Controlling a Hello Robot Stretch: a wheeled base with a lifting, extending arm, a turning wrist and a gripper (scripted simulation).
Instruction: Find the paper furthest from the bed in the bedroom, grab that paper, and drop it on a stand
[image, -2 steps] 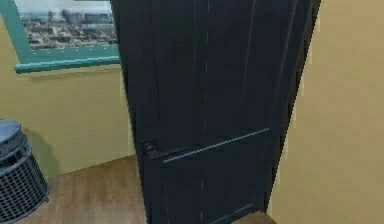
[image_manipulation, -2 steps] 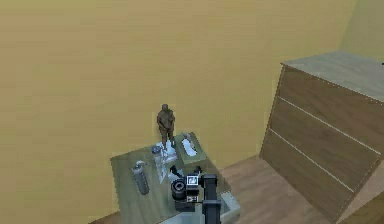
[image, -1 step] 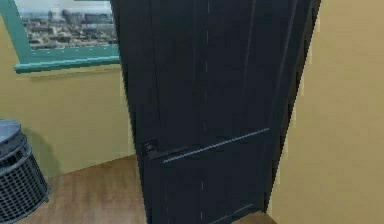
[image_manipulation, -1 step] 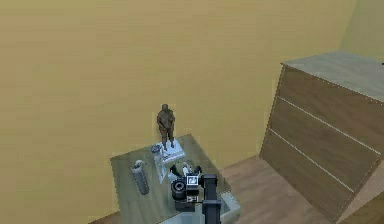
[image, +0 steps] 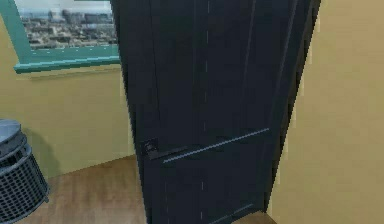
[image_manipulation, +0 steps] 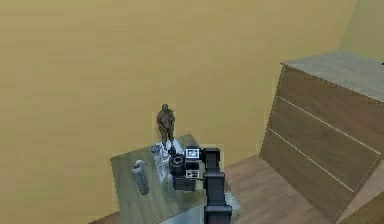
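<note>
Nearest us is one dark square arm bar (image_manipulation: 214, 198), rising from the arm side view's bottom edge just right of the middle and stretched out over one grey-green table (image_manipulation: 122, 165). At its far end we count two white marker squares (image_manipulation: 193, 153), and just left of them one gripper (image_manipulation: 174, 162), dark body, thin fingers aimed toward the view's left, low over the tabletop. Jaw state: we cannot tell, the fingers give nothing away. Things lie on the table right at the gripper, so we cannot tell whether it holds anything either. On the table we count three items: one brown statue (image_manipulation: 166, 122) of a standing figure, upright at the far edge; one grey upright cylinder (image_manipulation: 141, 179) toward the near left; one small pale blob (image_manipulation: 159, 151) between statue and gripper, just beside the fingers. That blob may be the paper, but it is too small to confirm, and we cannot tell if the fingers touch it. One wooden dresser (image_manipulation: 322, 120) stands at the view's right, well apart from the table, against a plain yellow wall (image_manipulation: 90, 70). Forward view: one dark door (image: 210, 100) close ahead with one handle (image: 150, 150), one teal-framed city view (image: 62, 35) at upper left, window or picture we cannot tell, one grey wire basket (image: 18, 178) at lower left on wood floor (image: 95, 195).
</note>
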